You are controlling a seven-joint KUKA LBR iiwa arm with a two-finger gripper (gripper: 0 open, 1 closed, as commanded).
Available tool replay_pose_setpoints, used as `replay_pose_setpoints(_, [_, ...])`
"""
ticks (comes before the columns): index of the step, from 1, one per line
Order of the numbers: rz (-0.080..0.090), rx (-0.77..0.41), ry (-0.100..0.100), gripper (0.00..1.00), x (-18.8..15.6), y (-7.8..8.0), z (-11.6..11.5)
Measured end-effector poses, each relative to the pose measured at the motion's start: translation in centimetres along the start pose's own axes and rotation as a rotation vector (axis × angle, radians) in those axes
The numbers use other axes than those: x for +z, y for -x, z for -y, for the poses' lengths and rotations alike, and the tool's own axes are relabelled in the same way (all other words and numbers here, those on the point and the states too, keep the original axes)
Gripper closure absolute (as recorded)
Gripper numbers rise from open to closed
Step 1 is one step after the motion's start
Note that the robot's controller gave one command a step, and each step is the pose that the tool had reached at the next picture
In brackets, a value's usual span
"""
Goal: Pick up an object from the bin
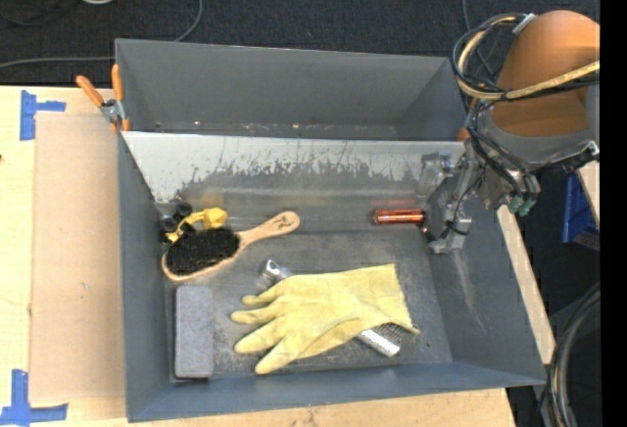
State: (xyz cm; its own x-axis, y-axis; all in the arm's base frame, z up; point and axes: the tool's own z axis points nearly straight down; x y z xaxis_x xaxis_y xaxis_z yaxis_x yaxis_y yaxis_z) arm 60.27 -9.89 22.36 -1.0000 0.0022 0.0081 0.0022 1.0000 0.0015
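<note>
A short copper-red cylinder with a dark tip [397, 216] is seen lying on its side on the floor of the grey metal bin [294, 92], at the far right, close to the foot of the far wall. Its right end is met by the claw [443, 233], which is lowered into the bin's right corner from the orange-capped arm [544, 72]. It cannot be told whether the claw is apart or together, nor whether the cylinder's end is clasped.

Nearer and to the left, a pale yellow work glove [328, 317] is spread flat across the middle of the floor, pointing left. A silver metal piece [384, 343] is partly covered by the glove's near right edge. A small shiny metal fitting [272, 269] is found just beyond the glove's far left side.

Farther left, a wooden hairbrush with black bristles [211, 249] is laid with its handle pointing right. A small yellow and black toy [196, 219] is lodged just beyond its head. A dark grey rectangular block [193, 330] is set at the near left, beside the bin's left wall.
</note>
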Motion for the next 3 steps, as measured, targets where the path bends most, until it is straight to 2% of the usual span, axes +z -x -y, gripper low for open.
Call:
replay_pose_setpoints(1, [0.009,-0.004,-0.001,0.00,-0.4,0.1,-0.1])
replay_pose_setpoints(2, [0.007,-0.154,-0.001,0.00,13.6,-6.8,-5.3])
replay_pose_setpoints(3, [0.020,-0.046,-0.003,0.00,7.6,-9.9,-11.5])
